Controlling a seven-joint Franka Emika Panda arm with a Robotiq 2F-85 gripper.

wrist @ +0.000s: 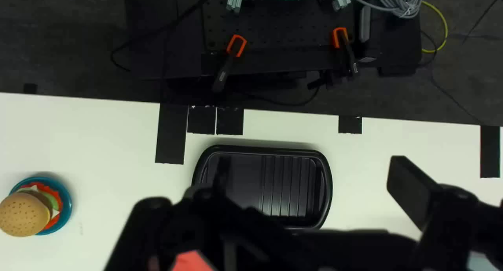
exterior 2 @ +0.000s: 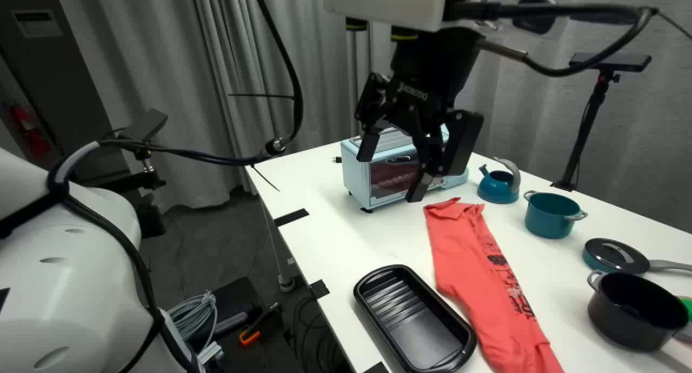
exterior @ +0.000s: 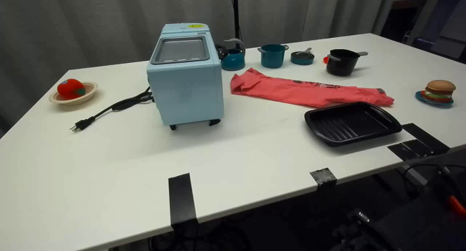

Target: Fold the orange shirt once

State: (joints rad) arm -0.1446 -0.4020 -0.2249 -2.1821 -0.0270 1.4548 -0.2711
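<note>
The orange shirt lies on the white table as a long, narrow strip, with dark print along one long edge and a bunched, turned-over end near the toaster oven. It also shows in an exterior view. In the wrist view only a small corner of the shirt shows; the gripper hides the rest. My gripper hangs well above the table, its fingers wide apart with nothing between them. In the wrist view the open fingers stand apart over the black tray and bare table.
A black ridged tray sits beside the shirt's near edge. A light blue toaster oven stands past its bunched end. A teal kettle, teal pot, lidded pan and black pot line its far side. A toy burger sits apart.
</note>
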